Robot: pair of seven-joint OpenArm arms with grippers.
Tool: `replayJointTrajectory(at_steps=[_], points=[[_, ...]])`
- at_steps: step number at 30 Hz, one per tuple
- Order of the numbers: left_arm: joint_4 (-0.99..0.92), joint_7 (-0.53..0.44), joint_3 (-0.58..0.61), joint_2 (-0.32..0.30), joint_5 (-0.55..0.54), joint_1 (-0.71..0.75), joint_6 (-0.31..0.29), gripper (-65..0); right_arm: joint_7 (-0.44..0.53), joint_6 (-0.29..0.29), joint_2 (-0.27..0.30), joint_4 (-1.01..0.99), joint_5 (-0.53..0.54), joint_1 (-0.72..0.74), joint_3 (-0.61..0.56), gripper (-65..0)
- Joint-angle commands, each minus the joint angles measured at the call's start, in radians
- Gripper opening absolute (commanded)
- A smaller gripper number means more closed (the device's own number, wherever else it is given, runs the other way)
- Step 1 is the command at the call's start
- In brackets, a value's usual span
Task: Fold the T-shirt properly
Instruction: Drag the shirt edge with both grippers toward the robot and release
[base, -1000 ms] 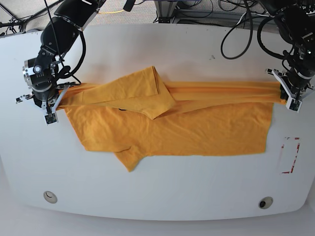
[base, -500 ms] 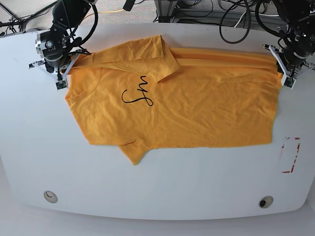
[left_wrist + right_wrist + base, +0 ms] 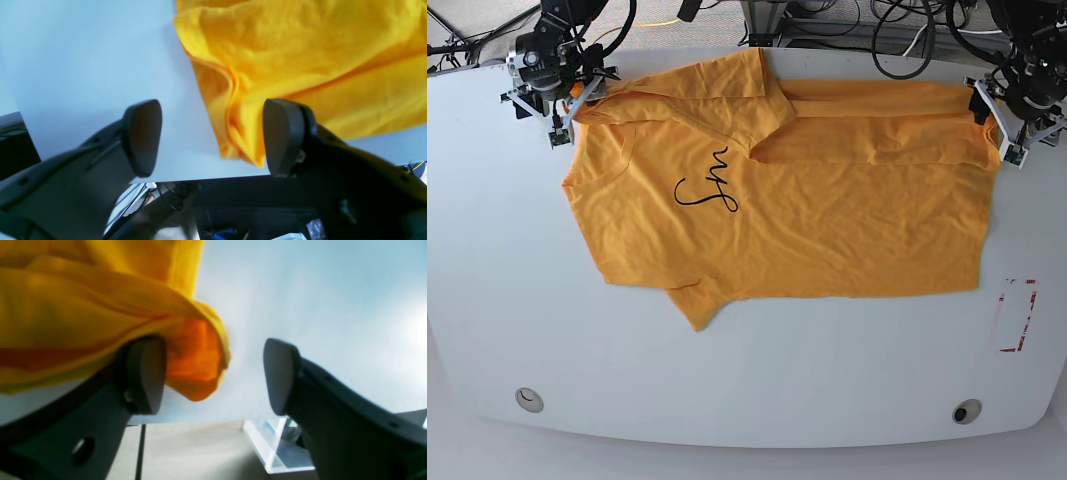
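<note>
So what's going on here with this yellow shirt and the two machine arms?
Two robot arms are working on folding an orange-yellow T-shirt that lies spread on a white table, its black lettering facing up. Each arm sits at a far corner of the shirt. The left claw and the right claw both stand open, with the cloth's edge bunched between or beside their fingers but not pinched. One sleeve is folded in over the far side of the shirt.

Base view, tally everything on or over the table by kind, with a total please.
T-shirt: 1
Robot hands: 2, the left hand and the right hand, both open at the shirt's far corners
Red-outlined rectangle marking: 1
Round holes in the table: 2
Total: 6
</note>
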Motion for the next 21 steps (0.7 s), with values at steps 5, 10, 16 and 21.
replayJointTrajectory(at_steps=[5, 10, 16, 21], points=[[0.024, -0.013, -0.086, -0.013, -0.029, -0.008, 0.005, -21.1, 0.004, -0.004, 0.01, 0.022, 0.194, -0.029, 0.137, -25.2], [0.018, -0.013, -0.187, -0.013, -0.092, -0.07, 0.005, -21.1, 0.004, -0.004, 0.018, 0.02, 0.319, -0.037, 0.218, -25.2], [-0.03, -0.014, -0.172, -0.013, -0.09, -0.095, 0.005, -21.1, -0.024, -0.004, 0.065, 0.013, 0.487, -0.037, 0.241, -26.0], [-0.085, -0.017, -0.095, -0.013, -0.09, -0.095, 0.005, -21.1, -0.068, -0.004, 0.088, 0.014, 0.586, -0.034, 0.241, -31.2]])
